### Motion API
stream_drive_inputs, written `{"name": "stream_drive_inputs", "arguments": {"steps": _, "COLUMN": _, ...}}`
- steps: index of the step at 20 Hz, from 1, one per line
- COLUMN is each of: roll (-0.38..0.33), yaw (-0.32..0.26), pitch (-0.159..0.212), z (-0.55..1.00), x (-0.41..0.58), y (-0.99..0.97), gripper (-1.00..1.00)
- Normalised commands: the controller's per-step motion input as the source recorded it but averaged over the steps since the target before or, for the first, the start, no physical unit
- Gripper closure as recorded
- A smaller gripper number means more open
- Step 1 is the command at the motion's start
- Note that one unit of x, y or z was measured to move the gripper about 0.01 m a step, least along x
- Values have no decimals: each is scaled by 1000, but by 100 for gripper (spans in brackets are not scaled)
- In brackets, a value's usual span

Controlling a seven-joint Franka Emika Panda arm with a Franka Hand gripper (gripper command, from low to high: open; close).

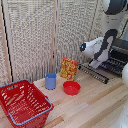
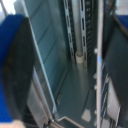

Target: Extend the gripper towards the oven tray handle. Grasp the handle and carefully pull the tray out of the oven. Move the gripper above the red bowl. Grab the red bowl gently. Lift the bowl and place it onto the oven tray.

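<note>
A pale wooden table with visible plank seams carries everything, and behind it stands a folding screen of woven beige panels in light frames.

Going from the exterior view's left: a large red mesh basket with a blue rim sits at the near corner. Next comes a plain blue cup, upright, then a yellow and red carton standing just behind the red bowl, which is small, round, shallow and rests on the bare wood, apart from the cup. Further right the tray, a dark rack of thin parallel bars, juts out from the oven at the frame's edge. The bulky white arm bends down there, and the gripper hangs at the tray's outer edge; its fingers are parted.

The wrist view gives only a blurred close look at grey metal walls and barred racks, with a blue and dark finger at each side.
</note>
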Motion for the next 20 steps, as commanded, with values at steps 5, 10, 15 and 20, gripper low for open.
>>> {"name": "stream_drive_inputs", "arguments": {"steps": 5, "roll": 0, "yaw": 108, "pitch": 9, "z": 191, "x": -38, "y": -174, "gripper": 100}}
{"name": "stream_drive_inputs", "arguments": {"steps": 10, "roll": 21, "yaw": 75, "pitch": 0, "z": 39, "x": -114, "y": 60, "gripper": 100}}
{"name": "stream_drive_inputs", "arguments": {"steps": 15, "roll": 10, "yaw": 2, "pitch": 2, "z": -81, "x": -14, "y": 647, "gripper": 100}}
{"name": "stream_drive_inputs", "arguments": {"steps": 20, "roll": 0, "yaw": -1, "pitch": 12, "z": -185, "x": 77, "y": 994, "gripper": 100}}
